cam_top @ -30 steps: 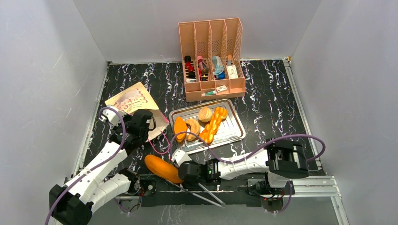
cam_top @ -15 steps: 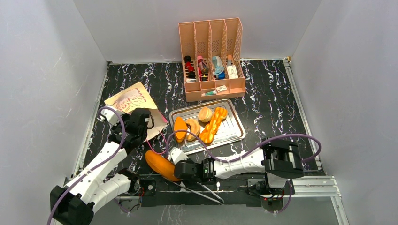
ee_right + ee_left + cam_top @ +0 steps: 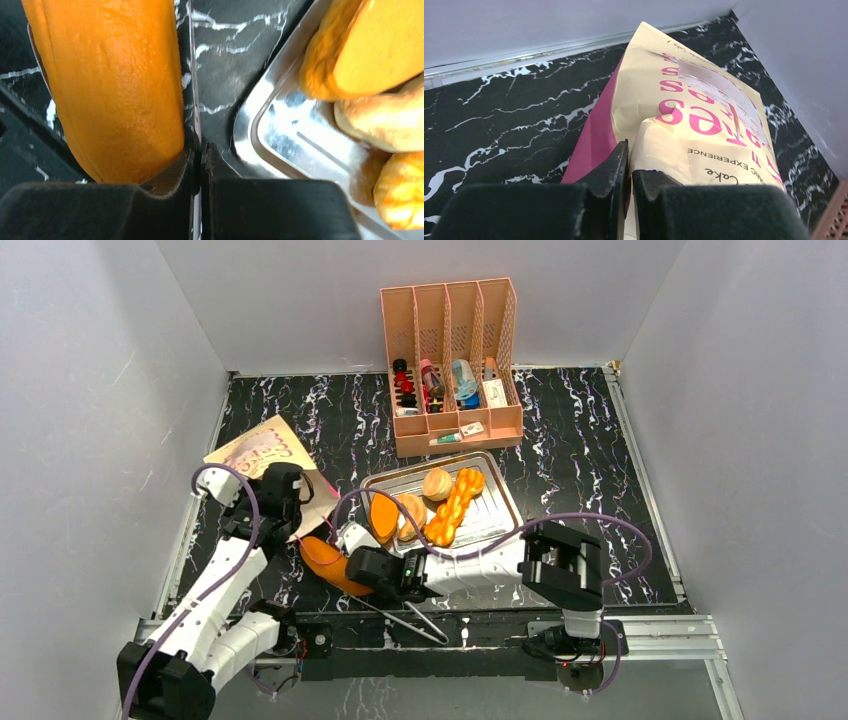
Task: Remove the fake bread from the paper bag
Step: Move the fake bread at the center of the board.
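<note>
The paper bag (image 3: 252,450) is partly lifted at the left of the table, cream with pink lettering and a magenta side panel (image 3: 596,135). My left gripper (image 3: 286,504) is shut on the bag's near edge (image 3: 659,145), its fingertips (image 3: 616,160) pinching the paper. A long orange fake bread loaf (image 3: 328,562) lies outside the bag, in front of the steel tray (image 3: 505,530). My right gripper (image 3: 356,562) is shut at the loaf's near end. In the right wrist view the loaf (image 3: 115,90) rests against the left finger, and a thin strip runs into the closed jaws (image 3: 200,150).
The tray (image 3: 260,130) holds several other fake breads, among them a round bun (image 3: 437,483) and a twisted loaf (image 3: 455,505). A peach slotted organizer (image 3: 450,350) with small items stands at the back. Grey walls close in on three sides.
My right gripper has moved left and away from the near edge, and the orange loaf has moved with it toward the bag. My left gripper has pulled the bag to the left.
</note>
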Available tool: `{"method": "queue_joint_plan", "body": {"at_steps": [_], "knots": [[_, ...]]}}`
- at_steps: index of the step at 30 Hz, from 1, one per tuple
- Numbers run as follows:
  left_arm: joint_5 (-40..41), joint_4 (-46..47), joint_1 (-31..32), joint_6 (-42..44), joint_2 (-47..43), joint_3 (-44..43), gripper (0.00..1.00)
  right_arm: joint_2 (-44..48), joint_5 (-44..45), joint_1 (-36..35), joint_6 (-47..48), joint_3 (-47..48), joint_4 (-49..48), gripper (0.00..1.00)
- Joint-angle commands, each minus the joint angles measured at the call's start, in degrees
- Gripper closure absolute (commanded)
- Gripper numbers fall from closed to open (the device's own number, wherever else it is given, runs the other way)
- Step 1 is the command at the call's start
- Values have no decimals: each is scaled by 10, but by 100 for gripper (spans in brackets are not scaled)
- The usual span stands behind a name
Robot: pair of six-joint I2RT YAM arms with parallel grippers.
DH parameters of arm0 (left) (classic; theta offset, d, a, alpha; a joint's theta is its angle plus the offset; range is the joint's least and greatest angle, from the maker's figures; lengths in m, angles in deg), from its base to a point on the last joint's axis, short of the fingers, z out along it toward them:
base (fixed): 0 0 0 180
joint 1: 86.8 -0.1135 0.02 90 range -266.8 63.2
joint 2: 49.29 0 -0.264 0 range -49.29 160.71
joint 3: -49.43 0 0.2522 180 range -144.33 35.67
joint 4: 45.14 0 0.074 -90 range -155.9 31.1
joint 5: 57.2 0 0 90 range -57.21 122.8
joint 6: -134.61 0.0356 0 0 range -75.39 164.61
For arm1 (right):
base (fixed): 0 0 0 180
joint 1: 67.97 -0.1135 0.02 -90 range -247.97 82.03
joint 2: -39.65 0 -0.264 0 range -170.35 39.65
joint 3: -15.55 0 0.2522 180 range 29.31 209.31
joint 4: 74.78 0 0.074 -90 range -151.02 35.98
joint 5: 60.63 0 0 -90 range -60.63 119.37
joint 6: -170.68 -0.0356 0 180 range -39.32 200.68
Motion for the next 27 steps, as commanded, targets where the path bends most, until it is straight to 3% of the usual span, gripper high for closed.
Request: {"method": "queue_joint_plan", "body": {"at_steps": [1,11,19,20,22,27], "knots": [[-14,15,-60,-5,13,-25,95,-30,7,25,27,69,-7,100],[-106,31,-195,-48,18,-37,94,-95,-2,72,62,173,9,100],[-170,46,-234,-61,31,-33,94,-136,-20,101,90,245,26,100],[-173,51,-235,-58,29,-30,94,-136,-24,102,91,244,26,95],[-179,60,-236,-51,24,-23,94,-131,-28,103,92,239,24,73],[-188,68,-238,-40,23,-15,94,-104,-32,103,105,213,8,41]]}}
